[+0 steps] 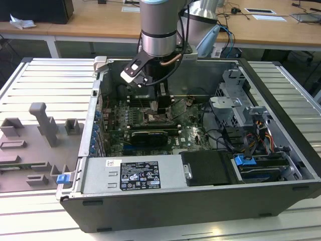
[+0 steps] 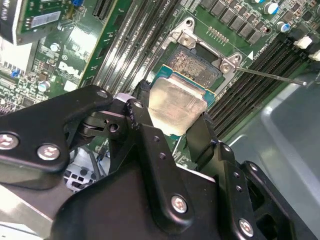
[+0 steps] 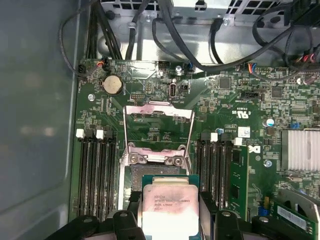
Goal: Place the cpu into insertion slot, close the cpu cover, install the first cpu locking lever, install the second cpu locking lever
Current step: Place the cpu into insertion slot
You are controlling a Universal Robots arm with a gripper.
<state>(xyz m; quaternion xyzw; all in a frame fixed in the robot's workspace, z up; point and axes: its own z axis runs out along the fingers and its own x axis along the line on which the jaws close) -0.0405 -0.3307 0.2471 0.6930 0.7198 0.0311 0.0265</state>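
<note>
On the exterior view's left, grey fixtures (image 1: 35, 140) sit on the slatted metal table (image 1: 50, 80), with wooden desks (image 1: 100, 20) behind. Inside the open computer case (image 1: 200, 201), the gripper (image 1: 161, 108) pinches the cpu (image 2: 175, 102) over the insertion slot (image 2: 197, 62). The cpu cover (image 3: 157, 107) is swung open.

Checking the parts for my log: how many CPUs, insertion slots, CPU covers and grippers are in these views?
cpu: 1, held by the gripper
insertion slot: 1
cpu cover: 1, open
gripper: 1
Total: 4
</note>
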